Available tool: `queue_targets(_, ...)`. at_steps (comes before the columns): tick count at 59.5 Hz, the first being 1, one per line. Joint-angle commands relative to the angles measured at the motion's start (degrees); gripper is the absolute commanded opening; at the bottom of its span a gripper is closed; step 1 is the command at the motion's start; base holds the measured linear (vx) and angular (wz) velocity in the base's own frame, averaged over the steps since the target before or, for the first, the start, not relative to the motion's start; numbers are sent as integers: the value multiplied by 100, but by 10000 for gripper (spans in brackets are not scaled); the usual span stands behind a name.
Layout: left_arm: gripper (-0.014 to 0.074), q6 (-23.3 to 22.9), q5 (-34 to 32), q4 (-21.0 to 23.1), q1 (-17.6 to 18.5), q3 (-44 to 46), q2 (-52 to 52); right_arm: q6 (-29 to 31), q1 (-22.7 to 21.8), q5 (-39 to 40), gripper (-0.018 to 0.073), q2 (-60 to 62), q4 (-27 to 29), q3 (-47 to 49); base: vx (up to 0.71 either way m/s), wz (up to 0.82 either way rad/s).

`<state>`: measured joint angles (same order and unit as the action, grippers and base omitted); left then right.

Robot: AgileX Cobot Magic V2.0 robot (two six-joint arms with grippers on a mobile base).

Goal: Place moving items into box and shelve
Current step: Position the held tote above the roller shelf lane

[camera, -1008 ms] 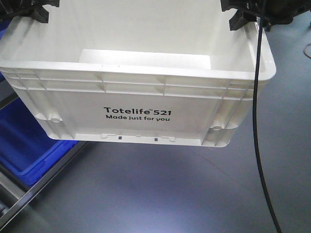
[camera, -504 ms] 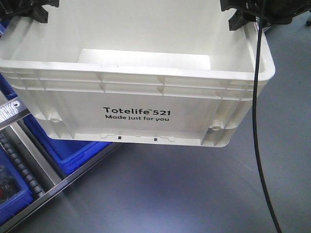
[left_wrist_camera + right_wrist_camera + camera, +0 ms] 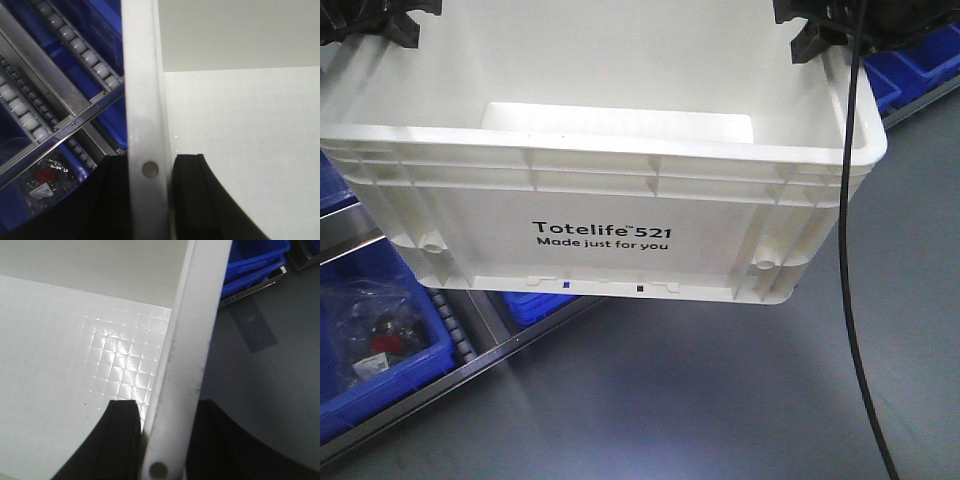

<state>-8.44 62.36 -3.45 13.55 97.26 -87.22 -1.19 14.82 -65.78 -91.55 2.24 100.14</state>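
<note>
Front view: box [image 3: 610,190] between grippers

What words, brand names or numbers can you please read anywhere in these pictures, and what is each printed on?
"Totelife 521": black print on the front wall of the large white ribbed plastic tote.
"Made just for you": smaller black line directly beneath, same wall.
The bagged item in the blue plastic bin shows a pale label, too small to read.

front: down on box [image 3: 610,150] | wrists: close on rims (shared)
</note>
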Motion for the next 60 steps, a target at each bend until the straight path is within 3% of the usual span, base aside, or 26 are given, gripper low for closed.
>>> queue_targets(1, -13, 35, -763, 177, 48, 271, 288, 197, 50, 636, -13, 345, 362, 254, -8, 34)
queue_targets(60, -13, 35, -763, 177, 48, 271, 288, 197, 50, 642, -13, 345, 362, 254, -6, 33)
